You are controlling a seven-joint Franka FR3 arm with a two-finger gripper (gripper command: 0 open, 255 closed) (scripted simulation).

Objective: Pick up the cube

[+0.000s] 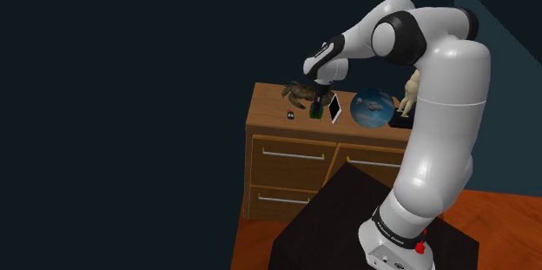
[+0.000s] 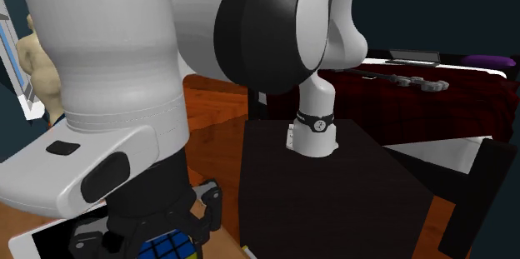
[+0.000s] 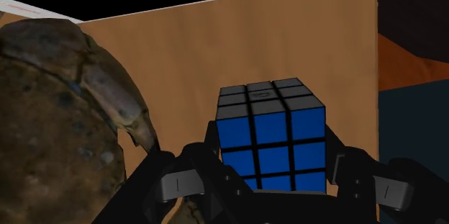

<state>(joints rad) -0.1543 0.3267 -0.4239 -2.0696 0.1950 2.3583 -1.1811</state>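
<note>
One gripper (image 3: 273, 166) clasps one blue-and-black cube (image 3: 272, 136) by its sides; one brown crab (image 3: 65, 129) just beside is cut off, and the cube's other faces are hidden.

Cube (image 2: 171, 245) cut by second exterior view's edge, crab (image 3: 57, 114) cropped

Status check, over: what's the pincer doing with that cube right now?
Pincer low around blue-and-black cube, grip unclear. Cube seemingly on wooden dresser top. Brown crab-like figure close beside pincer.

Shoulder view looks down from afar; second exterior closely faces the stand (image 2: 333, 199); arm (image 1: 443, 121) shared.
</note>
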